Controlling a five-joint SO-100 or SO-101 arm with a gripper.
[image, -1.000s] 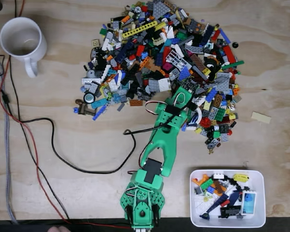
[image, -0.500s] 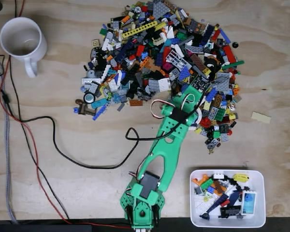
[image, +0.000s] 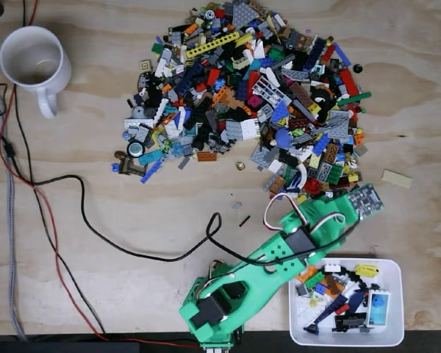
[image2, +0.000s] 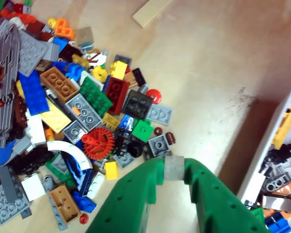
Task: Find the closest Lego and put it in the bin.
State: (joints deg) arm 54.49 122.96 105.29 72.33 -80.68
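A pale plywood table (image: 95, 294) carries a white mug (image: 31, 60) far left, a broad Lego pile (image: 250, 95) in the middle and the bin (image: 394, 294) near right. Since half a second ago the green arm has swung right, out of the pile, toward the bin. The gripper (image2: 173, 170) is nearly closed, pinching a small grey Lego (image2: 173, 167) above the table just behind the bin.
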